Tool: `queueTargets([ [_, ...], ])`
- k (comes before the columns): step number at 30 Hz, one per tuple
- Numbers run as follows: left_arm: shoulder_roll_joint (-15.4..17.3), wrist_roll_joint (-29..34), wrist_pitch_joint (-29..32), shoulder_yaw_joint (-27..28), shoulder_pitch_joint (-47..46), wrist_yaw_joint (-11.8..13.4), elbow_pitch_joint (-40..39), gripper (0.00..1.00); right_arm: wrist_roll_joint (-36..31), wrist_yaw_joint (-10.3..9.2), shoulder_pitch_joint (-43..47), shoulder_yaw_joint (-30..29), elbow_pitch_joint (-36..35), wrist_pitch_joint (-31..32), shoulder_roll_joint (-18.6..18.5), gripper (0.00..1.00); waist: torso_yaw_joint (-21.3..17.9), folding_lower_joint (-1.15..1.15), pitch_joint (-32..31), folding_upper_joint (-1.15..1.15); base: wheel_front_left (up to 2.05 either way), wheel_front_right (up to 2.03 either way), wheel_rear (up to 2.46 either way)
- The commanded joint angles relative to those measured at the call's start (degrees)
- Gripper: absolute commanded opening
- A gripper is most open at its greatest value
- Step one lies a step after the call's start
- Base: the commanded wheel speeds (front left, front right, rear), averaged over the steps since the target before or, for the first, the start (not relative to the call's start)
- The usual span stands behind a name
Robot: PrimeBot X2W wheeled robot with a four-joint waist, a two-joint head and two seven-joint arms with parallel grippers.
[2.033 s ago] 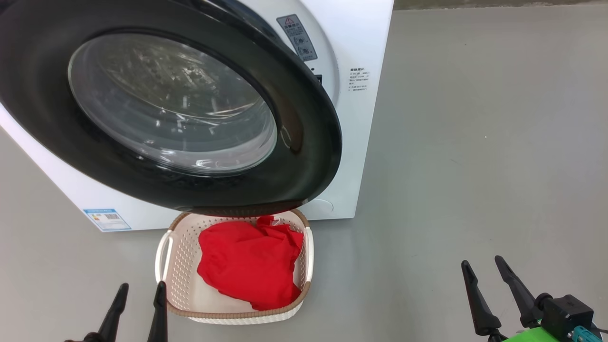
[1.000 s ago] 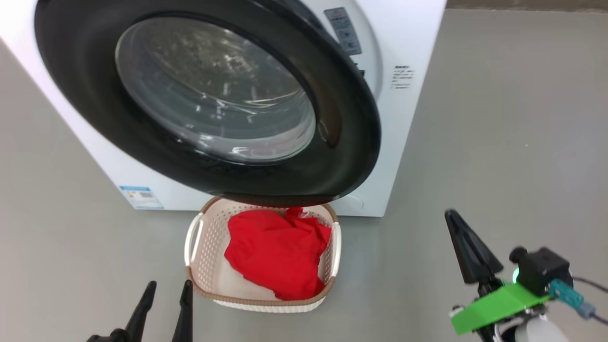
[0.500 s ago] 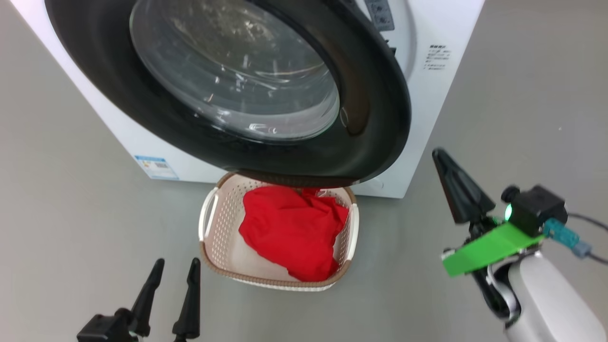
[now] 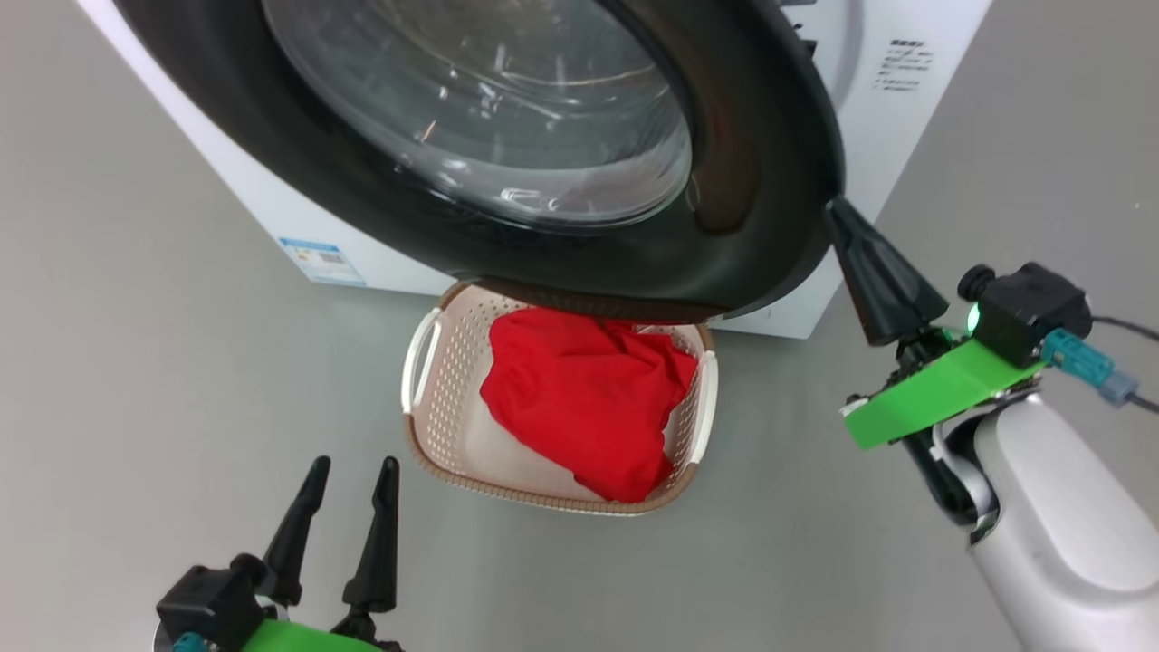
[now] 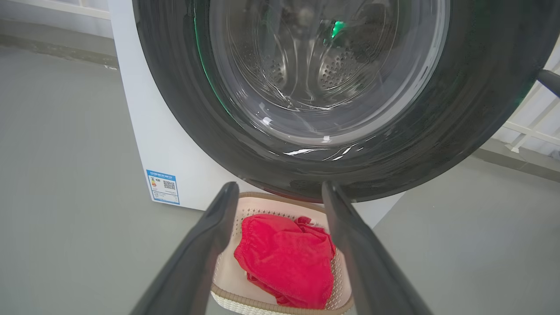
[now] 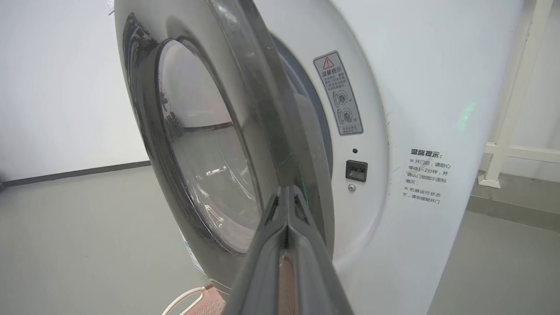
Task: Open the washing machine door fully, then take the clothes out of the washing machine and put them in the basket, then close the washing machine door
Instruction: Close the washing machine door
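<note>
— Grey floor [image 4: 136, 362], evenly lit. Nearest: left gripper [image 4: 354, 464], low at the near left, fingers spread with nothing between them. Idle?
— Idle, I'd say. Next out: basket [image 4: 444, 398] on the floor under the door, clothes [image 4: 589, 398] heaped inside. Unloading looks done; the closing is left.
— Right gripper [image 4: 842, 222]?
— Fingers pressed together into one wedge, tip at the free edge of the washing machine door [image 4: 751, 136], seemingly touching the black rim.
— Door attitude?
— Round, so no long axis. Hinge at left, free edge at right, standing off the front of the washing machine [image 4: 905, 118]. Glass faces out toward the robot.
— Advice for the push?
— Press the outer face near the free edge, square to the door. Follow its arc and finish firmly so the latch catches. The wedge could slip off the glossy rim.
</note>
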Motion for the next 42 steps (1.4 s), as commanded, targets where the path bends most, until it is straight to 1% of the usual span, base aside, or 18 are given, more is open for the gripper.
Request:
queueTargets([
  [1, 0.35, -0.75, -0.70, 1.55, -2.12, -0.31, -1.35, 1.00, 0.49, 0.01, -1.60, 1.03, -1.01, -0.37, -0.34, 0.00, 0.86, 0.00, 1.05, 0.00, 0.00, 0.00, 0.00],
  [5, 0.35, -1.11, -0.70, 1.36, -2.70, -0.31, -1.47, 1.00, 0.64, 0.01, -3.17, 0.38, -1.03, -0.37, -0.58, 0.00, 1.39, 0.00, 2.02, 0.00, 0.00, 0.00, 0.00],
  [11, 0.35, -1.68, -0.70, 1.00, -3.63, -0.31, -1.89, 1.00, 1.22, 0.01, -5.58, -2.47, -0.91, -0.37, -0.22, 0.00, 1.75, 0.00, 3.82, 0.00, 0.00, 0.00, 0.00],
  [23, 0.35, -2.44, -0.70, -0.95, -6.50, -0.31, -2.43, 1.00, 2.07, 0.01, -13.15, -4.39, 1.26, -0.37, -1.87, 0.00, 3.09, 0.00, 7.64, 0.00, 0.00, 0.00, 0.00],
  [36, 0.35, -3.06, -0.70, -1.85, -7.63, -0.31, -2.67, 1.00, 2.52, 0.01, -16.56, -7.60, 1.95, -0.37, -2.67, 0.00, 4.22, 0.00, 9.24, 0.00, 0.00, 0.00, 0.00],
  [42, 0.35, -3.25, -0.70, -2.23, -8.06, -0.31, -2.80, 1.00, 2.64, 0.01, -17.92, -7.87, 2.22, -0.37, -2.74, 0.00, 4.57, 0.00, 9.83, 0.00, 0.00, 0.00, 0.00],
])
